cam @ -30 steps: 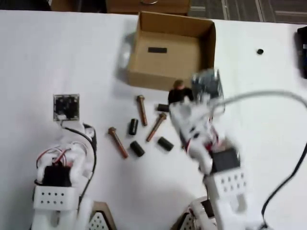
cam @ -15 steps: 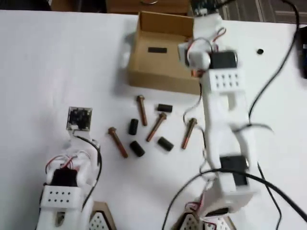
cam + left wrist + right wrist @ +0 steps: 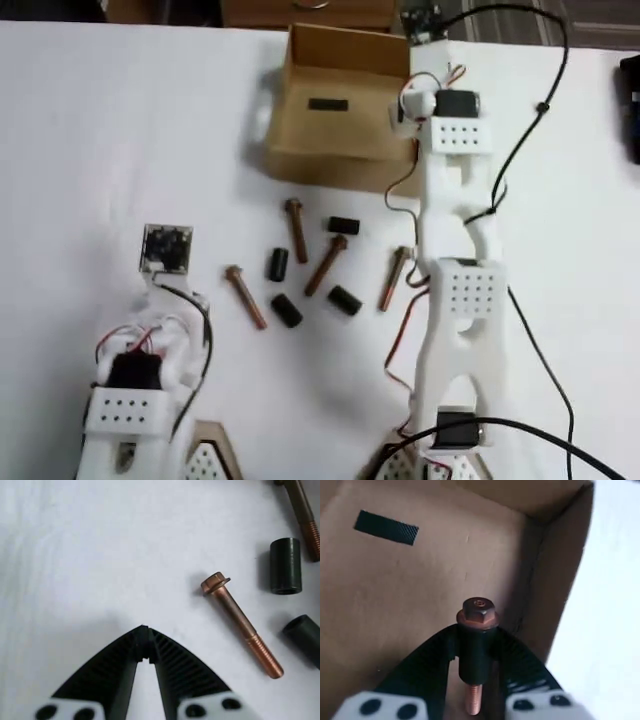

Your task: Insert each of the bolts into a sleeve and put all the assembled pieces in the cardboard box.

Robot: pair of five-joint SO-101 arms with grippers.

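Step in hand: dropping an assembled piece into the box. The right pincer (image 3: 476, 630) clamps a black sleeve (image 3: 472, 647) with a bolt (image 3: 478, 614) through it, head past the fingertips, thread toward the wrist. The piece hangs over the box (image 3: 555, 575) floor near a corner wall; can't tell if it touches. Next move, as I judge: open the pincer, let the piece fall inside, then go for the rest. Four loose bolts (image 3: 326, 264) and four loose sleeves (image 3: 286, 310) lie on the tabletop (image 3: 120, 120) in front of the box, none mated. Right arm (image 3: 455, 290) is stretched full out from its base to the box. Left arm (image 3: 130, 380) is folded near its base. Left pincer (image 3: 144, 647) is closed and empty over bare tabletop, one loose bolt beside it.
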